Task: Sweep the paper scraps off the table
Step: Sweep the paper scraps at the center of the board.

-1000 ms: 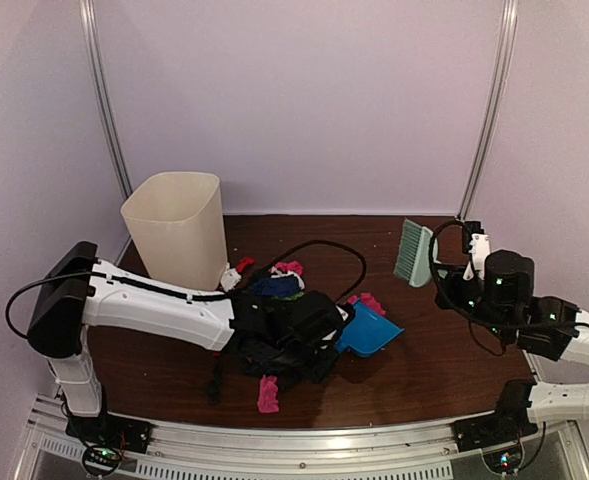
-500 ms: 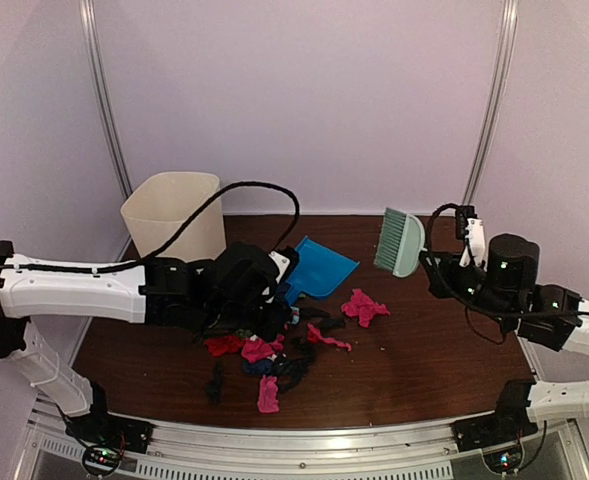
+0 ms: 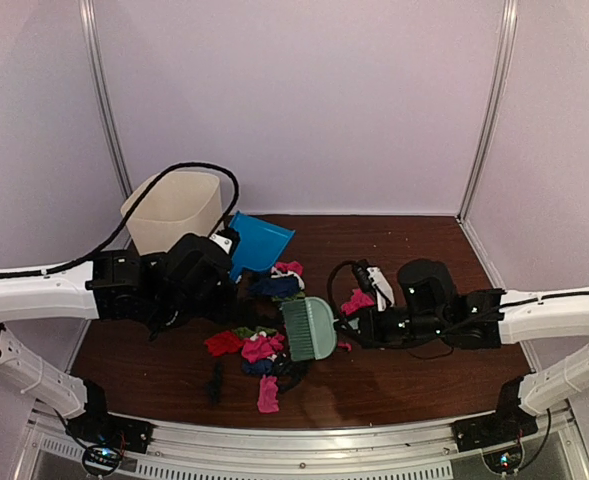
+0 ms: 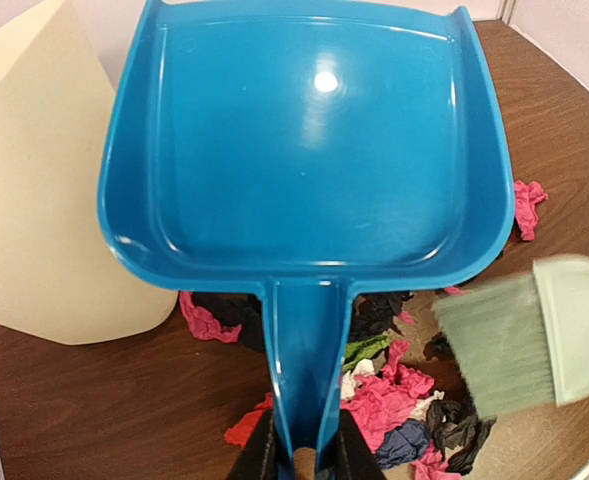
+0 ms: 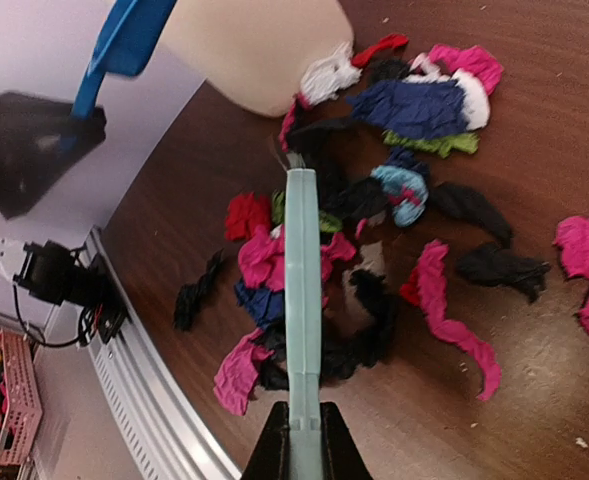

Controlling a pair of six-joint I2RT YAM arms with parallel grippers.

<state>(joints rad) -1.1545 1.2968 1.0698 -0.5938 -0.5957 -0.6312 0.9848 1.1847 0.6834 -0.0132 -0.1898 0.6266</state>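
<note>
Most of the work was left to do, by my reading: the paper scraps (image 3: pixel 259 350) lay in a loose heap of pink, red, dark blue, black, green and white bits on the table (image 3: pixel 424 390), in front of the bin (image 3: pixel 174 208) and spreading off to its right, with one pink bit (image 3: pixel 356 300) lying further right of the bin than the rest. Your left gripper (image 4: pixel 302 455) was clamped narrow on the handle of the dustpan (image 4: pixel 304 150), which hung tilted in the air just right of the bin, above the back of the heap. Its tray was bare and shiny, with not one scrap in it. Your right gripper (image 5: pixel 301 445) was closed tight on the handle of the brush (image 3: pixel 309 328), whose head sat at the edge of the heap farthest from the bin. Whether the bristles touched the wood, you could not tell from these views. What the bin held was hidden, so you could count nothing as already dumped. I judged that both the sweeping into the dustpan and the emptying lay ahead of you for every scrap in sight. As for writing, you had nothing to read: no brand, label or lettering showed on the dustpan, the brush, the bin or the arms.
</note>
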